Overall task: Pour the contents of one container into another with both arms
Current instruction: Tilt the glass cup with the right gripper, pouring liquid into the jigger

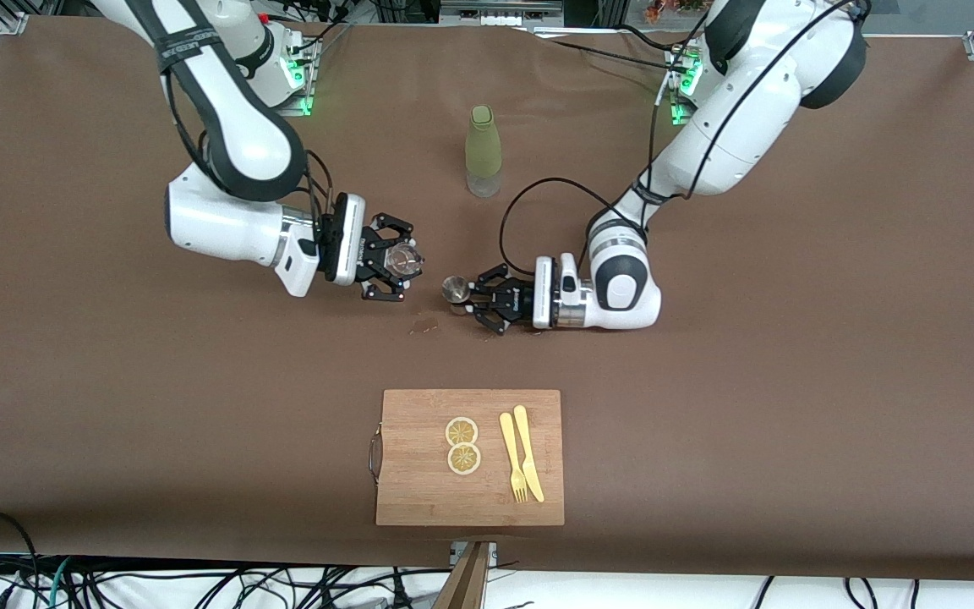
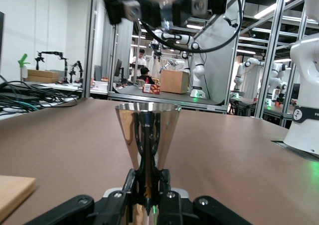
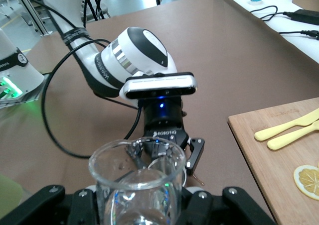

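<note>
My left gripper [image 1: 466,298] is low over the middle of the table, shut on the narrow waist of an upright metal jigger [image 1: 456,290] [image 2: 148,135]. Beside it, toward the right arm's end, my right gripper [image 1: 402,266] is raised and shut on a clear glass [image 1: 405,260] [image 3: 137,185]. The glass's mouth is close to the jigger without touching it. The right wrist view shows the left gripper [image 3: 162,148] facing the glass. From the left wrist view, the right gripper [image 2: 164,1] hangs above the jigger.
A green bottle [image 1: 484,152] stands nearer the robots' bases than the jigger. A wooden cutting board [image 1: 419,491] with two lemon slices [image 1: 462,445], a yellow fork [image 1: 511,457] and a knife [image 1: 528,452] lies nearer the front camera. Small wet marks [image 1: 424,326] dot the brown cloth.
</note>
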Controlling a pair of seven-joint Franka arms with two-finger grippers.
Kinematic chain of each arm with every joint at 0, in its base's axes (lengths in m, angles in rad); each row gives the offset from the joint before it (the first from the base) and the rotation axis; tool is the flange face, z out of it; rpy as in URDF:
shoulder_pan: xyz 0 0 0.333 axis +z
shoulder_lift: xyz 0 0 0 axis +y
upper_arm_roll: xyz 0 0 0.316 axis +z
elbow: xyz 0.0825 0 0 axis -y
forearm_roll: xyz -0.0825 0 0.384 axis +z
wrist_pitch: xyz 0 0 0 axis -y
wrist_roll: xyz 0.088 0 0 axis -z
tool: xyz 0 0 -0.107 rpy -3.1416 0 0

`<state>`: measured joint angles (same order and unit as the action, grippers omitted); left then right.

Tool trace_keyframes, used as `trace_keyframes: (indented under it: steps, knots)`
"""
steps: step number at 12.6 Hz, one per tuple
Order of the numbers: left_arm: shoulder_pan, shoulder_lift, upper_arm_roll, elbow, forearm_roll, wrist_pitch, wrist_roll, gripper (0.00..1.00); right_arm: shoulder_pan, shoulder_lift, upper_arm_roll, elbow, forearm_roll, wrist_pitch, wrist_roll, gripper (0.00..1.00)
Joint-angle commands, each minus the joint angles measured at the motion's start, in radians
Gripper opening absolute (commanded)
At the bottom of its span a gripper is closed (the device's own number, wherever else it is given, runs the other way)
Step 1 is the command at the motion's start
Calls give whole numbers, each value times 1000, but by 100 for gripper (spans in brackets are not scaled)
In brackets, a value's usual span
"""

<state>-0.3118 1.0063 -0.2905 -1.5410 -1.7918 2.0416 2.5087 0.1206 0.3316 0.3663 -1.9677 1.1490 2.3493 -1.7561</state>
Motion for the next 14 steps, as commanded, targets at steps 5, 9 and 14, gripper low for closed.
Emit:
trace_keyframes:
  steps: [5,9,14]
  knots:
    - [-41,38,13,59,-46,23,44,0,17,-9,11,-17,-204,61,127,20]
    - [-44,38,13,59,-50,23,53,0,21,-9,11,-22,-261,64,147,20]
    - [-46,37,13,61,-50,23,51,0,36,13,13,-4,-483,91,343,20]
